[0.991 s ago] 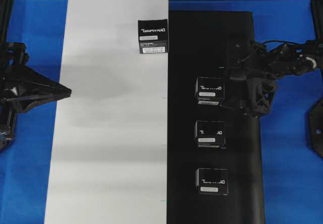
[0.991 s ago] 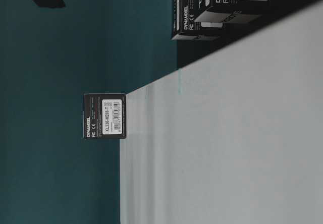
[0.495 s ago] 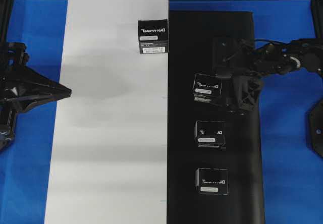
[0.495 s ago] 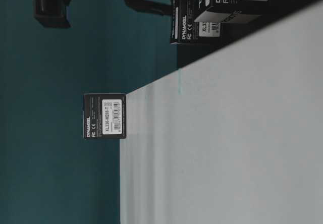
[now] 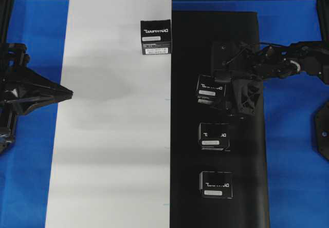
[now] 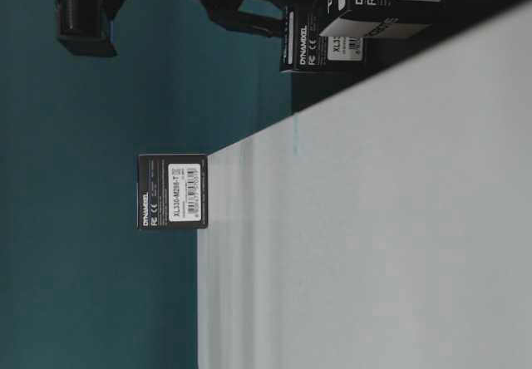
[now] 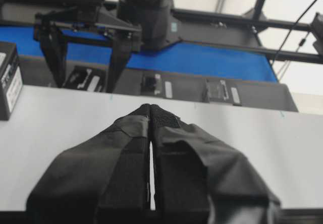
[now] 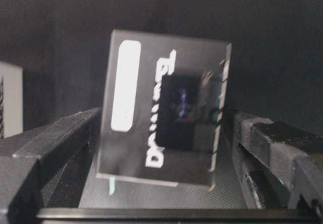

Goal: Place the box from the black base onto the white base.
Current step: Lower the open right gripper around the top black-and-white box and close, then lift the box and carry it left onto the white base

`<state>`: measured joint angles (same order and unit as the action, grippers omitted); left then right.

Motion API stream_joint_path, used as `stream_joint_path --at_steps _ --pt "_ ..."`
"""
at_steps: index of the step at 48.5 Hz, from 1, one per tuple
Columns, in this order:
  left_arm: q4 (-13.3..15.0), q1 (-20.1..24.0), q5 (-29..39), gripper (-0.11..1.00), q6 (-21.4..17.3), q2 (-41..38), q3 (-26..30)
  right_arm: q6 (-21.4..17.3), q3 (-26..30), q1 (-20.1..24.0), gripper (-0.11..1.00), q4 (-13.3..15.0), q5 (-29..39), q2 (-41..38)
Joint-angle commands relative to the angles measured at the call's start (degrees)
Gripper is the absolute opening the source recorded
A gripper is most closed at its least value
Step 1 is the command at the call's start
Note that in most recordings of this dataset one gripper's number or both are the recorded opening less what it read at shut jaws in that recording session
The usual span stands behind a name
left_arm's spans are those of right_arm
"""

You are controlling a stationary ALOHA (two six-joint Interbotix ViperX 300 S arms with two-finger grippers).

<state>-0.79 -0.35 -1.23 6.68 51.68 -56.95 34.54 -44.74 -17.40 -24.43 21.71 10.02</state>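
1. We see the right end effector (image 5: 218,90) over the black base (image 5: 241,187), its dark, blocky fingers spread wide on either side of the box (image 5: 211,88), which sits between them at the far end of a row of three.
2. In the right wrist view the box (image 8: 164,113) stands between the two matte fingers (image 8: 50,148) with a gap on each side, so we take it as not clamped; whether a finger touches it we cannot tell.
3. This box is a small black carton with white lettering and a white label strip, slightly skewed compared with the second box (image 5: 214,135) and third box (image 5: 216,184) nearer to us on the same flat, matte black sheet.
4. A fourth box (image 5: 156,37) rests on the white base (image 5: 113,135), a smooth, plain rectangular sheet, close to its far right edge.
5. The left end effector (image 5: 66,92) sits at the left edge of the white sheet, its tape-wrapped fingers (image 7: 131,148) pressed together, holding nothing.
6. Both sheets lie side by side on the blue table (image 5: 293,187).
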Motion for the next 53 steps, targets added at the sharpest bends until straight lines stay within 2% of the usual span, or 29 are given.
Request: stream_joint_path --at_steps 1,11,17,21,28,43,53 --pt "-0.18 0.09 -0.26 -0.01 0.0 -0.26 1.05 -0.62 0.44 0.35 1.0 -0.88 -1.49 -0.53" --pt "-0.18 0.0 -0.26 -0.01 0.09 -0.26 1.05 -5.36 0.09 0.44 0.99 -1.14 -2.11 -0.44" --pt "-0.09 0.0 -0.26 -0.01 0.09 -0.26 0.97 -7.47 -0.09 0.97 0.93 -1.05 -2.11 -0.35" --pt "-0.09 0.0 -0.35 -0.01 0.09 -0.26 0.97 -7.91 0.0 1.23 0.83 -1.14 -1.93 -0.35" --pt "-0.09 0.0 -0.26 -0.01 0.09 -0.26 0.97 -8.0 0.18 2.11 0.59 -1.14 -1.58 -0.35" --pt "-0.18 0.26 -0.44 -0.01 0.09 -0.35 1.05 -8.09 2.99 2.46 0.58 -1.14 4.83 3.52" --pt "-0.18 0.26 -0.44 -0.01 0.18 -0.26 1.05 -8.09 9.05 2.11 0.55 -0.62 12.13 7.91"
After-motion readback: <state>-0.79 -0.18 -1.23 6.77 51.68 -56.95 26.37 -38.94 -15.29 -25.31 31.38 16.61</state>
